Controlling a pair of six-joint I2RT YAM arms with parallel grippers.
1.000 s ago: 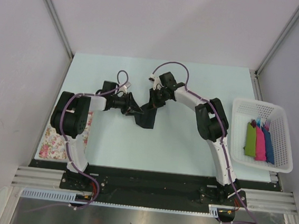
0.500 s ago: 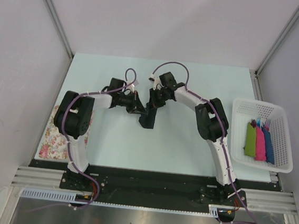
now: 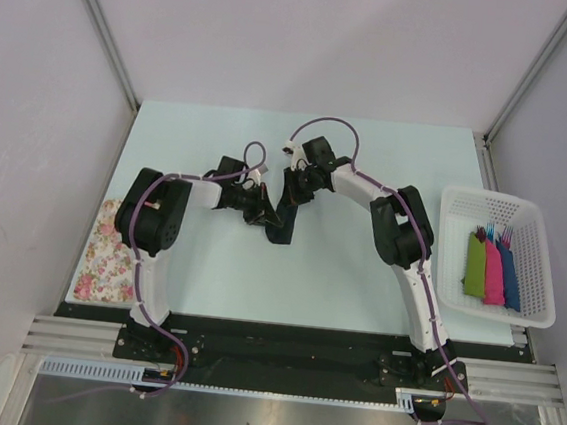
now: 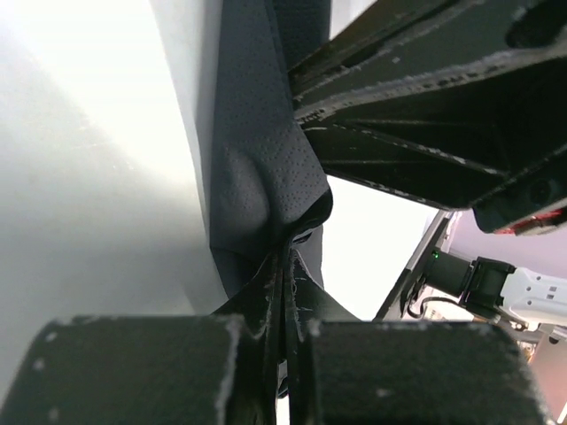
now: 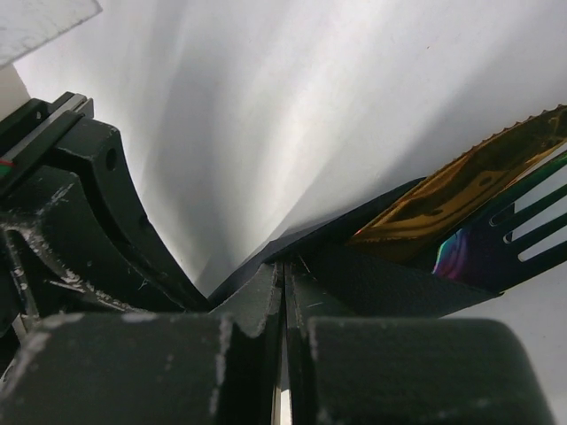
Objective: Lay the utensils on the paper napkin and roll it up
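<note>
Left jaws and right jaws each grip the black napkin (image 4: 257, 150) at mid-desk (image 3: 337, 278), one from either side, probably to hold the cutlery (image 5: 461, 190) wrapped for rolling.

Mid-table is crowded: the left gripper (image 3: 261, 213) and right gripper (image 3: 290, 199) are close together, both pinched on the paper napkin (image 3: 280, 232), with a small gap between. The table (image 3: 400, 153) lies open beyond them. A white basket (image 3: 549, 248) blocks the right edge, and a floral cloth (image 3: 96, 260) covers the near-left corner.
</note>
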